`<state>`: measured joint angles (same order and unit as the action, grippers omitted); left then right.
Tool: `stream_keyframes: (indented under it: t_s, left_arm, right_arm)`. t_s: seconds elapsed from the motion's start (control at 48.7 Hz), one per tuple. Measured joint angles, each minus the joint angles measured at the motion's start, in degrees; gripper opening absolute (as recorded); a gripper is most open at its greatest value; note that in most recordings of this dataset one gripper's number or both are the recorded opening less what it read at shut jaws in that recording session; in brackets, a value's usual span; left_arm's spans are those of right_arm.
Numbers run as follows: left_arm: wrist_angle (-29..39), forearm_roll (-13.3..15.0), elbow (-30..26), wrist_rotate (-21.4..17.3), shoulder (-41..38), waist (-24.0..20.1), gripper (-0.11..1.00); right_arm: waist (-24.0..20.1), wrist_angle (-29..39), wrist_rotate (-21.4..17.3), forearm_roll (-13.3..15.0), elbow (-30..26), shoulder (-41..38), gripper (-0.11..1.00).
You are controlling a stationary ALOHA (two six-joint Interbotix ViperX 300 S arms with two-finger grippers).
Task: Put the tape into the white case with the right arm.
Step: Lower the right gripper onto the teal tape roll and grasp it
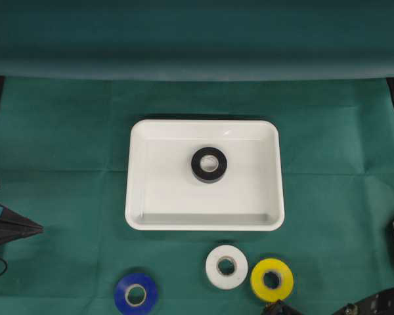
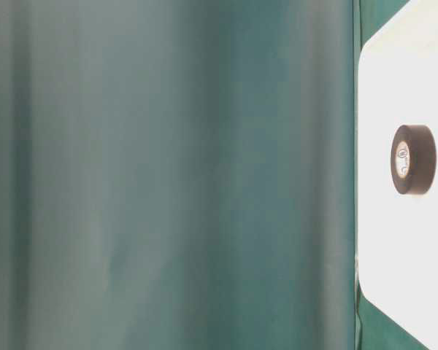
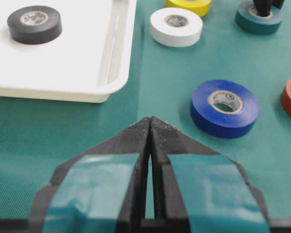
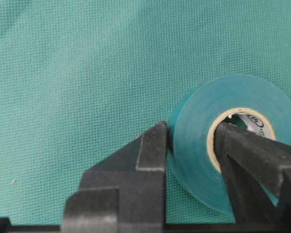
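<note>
With the left gripper [image 3: 149, 127] parked at the left table [image 1: 65, 131] edge, fingers pressed together on nothing, I've got that side out of the way. White case [image 1: 138, 197] sits mid-table, black tape [image 1: 209, 164] already lying flat inside, lots of bare floor around it. Blue roll [image 1: 136, 293], white roll [image 1: 226, 266], yellow roll [image 1: 272, 279] line up in front of its near rim. My right gripper [image 4: 191, 141] is clamped on the teal tape [image 4: 233, 150], one finger through the core, one on the outer wall, at the table's front-right. I judge a lift must clear the yellow roll and the rim.
</note>
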<state>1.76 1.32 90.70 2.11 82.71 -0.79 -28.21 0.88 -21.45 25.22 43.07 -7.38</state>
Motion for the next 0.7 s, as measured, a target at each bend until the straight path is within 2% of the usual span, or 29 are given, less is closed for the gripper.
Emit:
stream_keyframes:
  t_s: [0.226,0.452,0.698]
  left_arm:
    - [0.0,0.1,0.0,0.0,0.0,0.0,0.0]
    - [0.0,0.1,0.0,0.0,0.0,0.0,0.0]
    - [0.0,0.1,0.0,0.0,0.0,0.0,0.0]
  right_arm:
    - [-0.3,3.0,-0.1,0.0,-3.0,1.6,0.02]
    - [-1.1,9.8,-0.1,0.0,-6.3,2.8,0.02]
    - [-1.2,10.1,0.0,0.0,-7.3,2.6,0.02]
